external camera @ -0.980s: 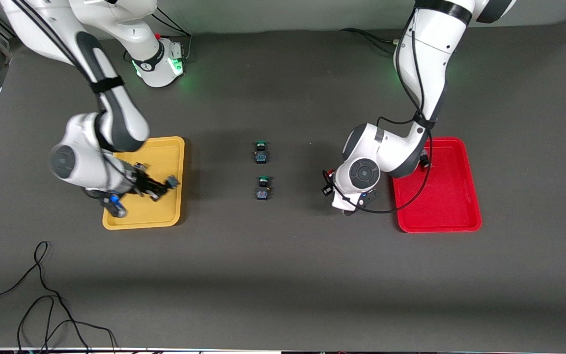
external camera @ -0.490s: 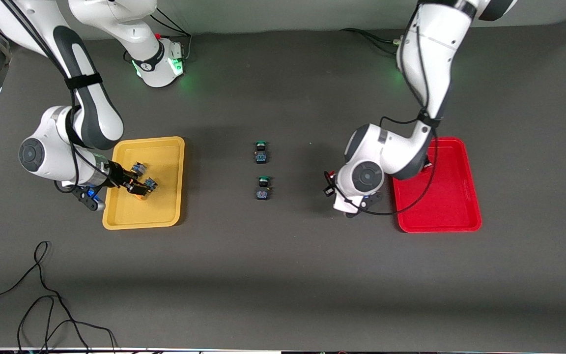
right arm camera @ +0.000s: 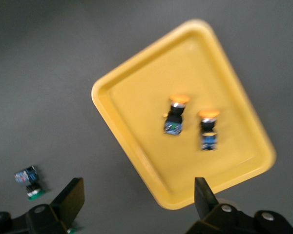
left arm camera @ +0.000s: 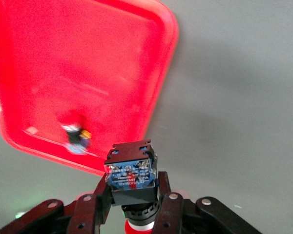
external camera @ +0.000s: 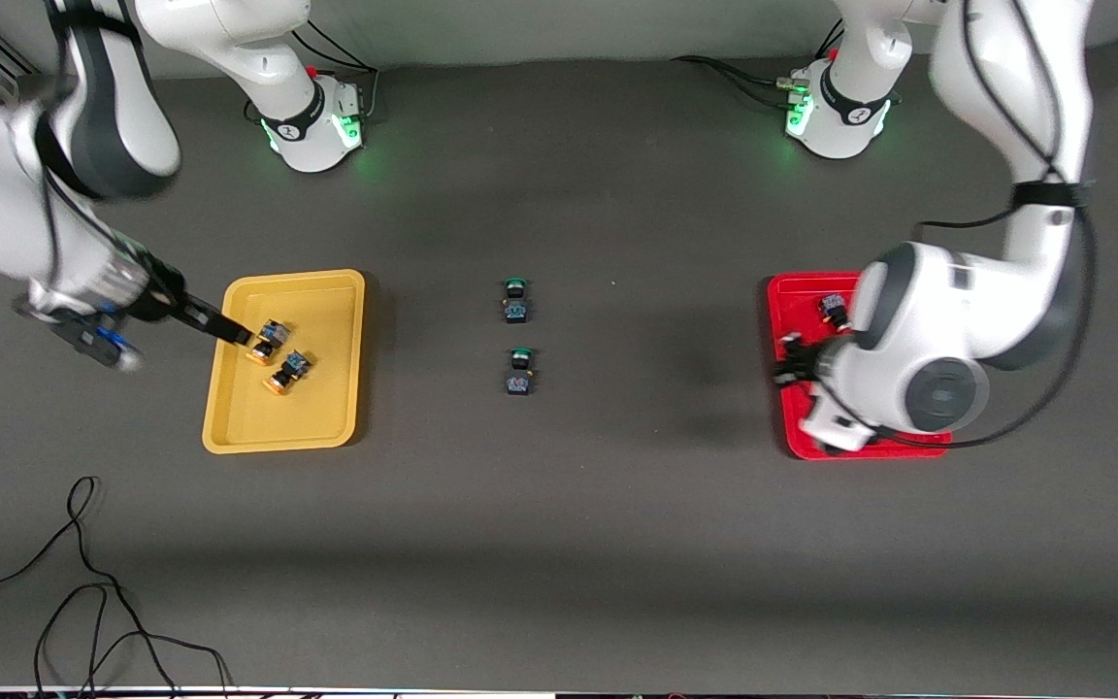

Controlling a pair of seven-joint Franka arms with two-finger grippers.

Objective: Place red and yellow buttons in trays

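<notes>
The yellow tray [external camera: 326, 291] holds two yellow buttons [external camera: 268, 342] [external camera: 287, 371] lying side by side; they also show in the right wrist view [right arm camera: 176, 114] [right arm camera: 208, 127] on the tray [right arm camera: 136, 117]. My right gripper [external camera: 234, 335] is open and empty over that tray's rim toward the right arm's end; its jaws [right arm camera: 136, 200] stand wide apart. My left gripper [left arm camera: 132, 204] is shut on a red button [left arm camera: 132, 173], held over the red tray's [external camera: 792, 291] rim; the gripper [external camera: 797, 359] is mostly hidden by its wrist. Another red button [external camera: 833, 309] [left arm camera: 75, 136] lies in the red tray [left arm camera: 88, 58].
Two green-capped buttons [external camera: 515, 299] [external camera: 519, 372] lie mid-table between the trays; one shows in the right wrist view [right arm camera: 28, 179]. A black cable [external camera: 83, 582] lies on the table nearest the front camera, at the right arm's end.
My right gripper let go of the second yellow button in the yellow tray, opened and drew back over the rim. My left arm carried the red button from mid-table to over the red tray.
</notes>
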